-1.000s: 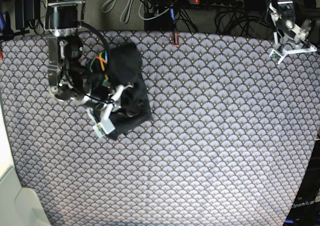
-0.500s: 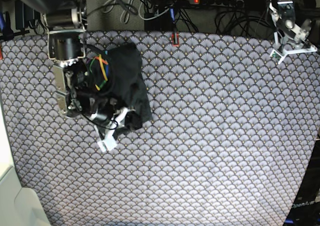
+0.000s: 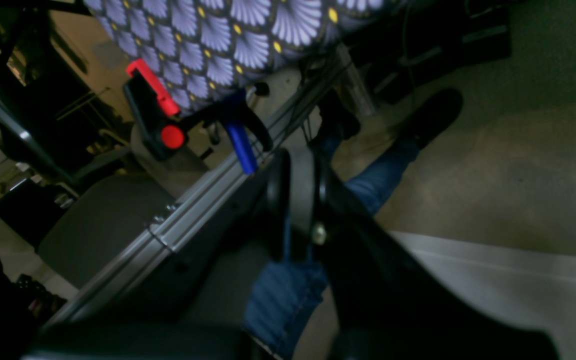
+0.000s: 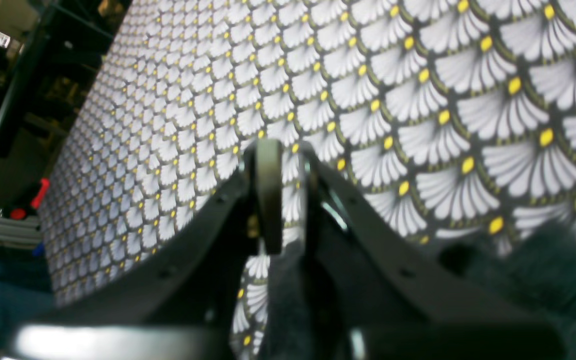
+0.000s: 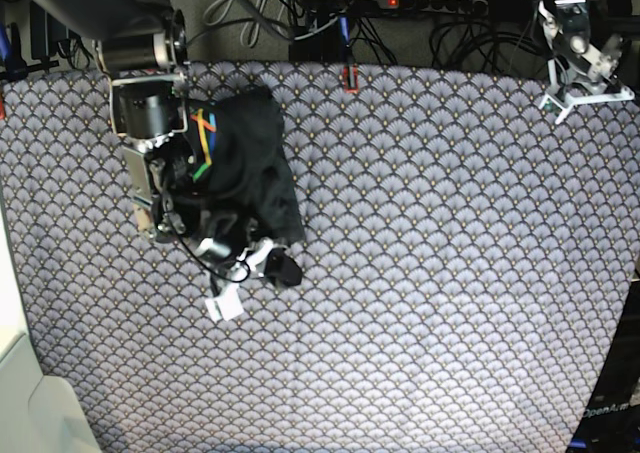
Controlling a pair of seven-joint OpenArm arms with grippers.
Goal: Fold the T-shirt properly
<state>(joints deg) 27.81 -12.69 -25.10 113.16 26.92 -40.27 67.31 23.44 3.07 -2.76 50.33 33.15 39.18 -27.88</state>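
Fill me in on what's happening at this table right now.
A two-armed robot is folding a dark T-shirt that lies bunched near the far left corner of the scallop-patterned cloth in the base view. The right gripper is shut, holding nothing, by the shirt's near edge; the right wrist view shows patterned cloth beyond its fingertips. The left gripper is shut, holds nothing and sits off at the far right corner.

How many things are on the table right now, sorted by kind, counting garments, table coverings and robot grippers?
Garments: 1, the T-shirt, bunched at the table's far corner.
Table coverings: 1, the scallop-patterned cloth.
Grippers: 2, the right gripper shut, holding nothing, by the shirt's near edge, the left gripper shut, holding nothing, at the opposite far corner.
Total: 4
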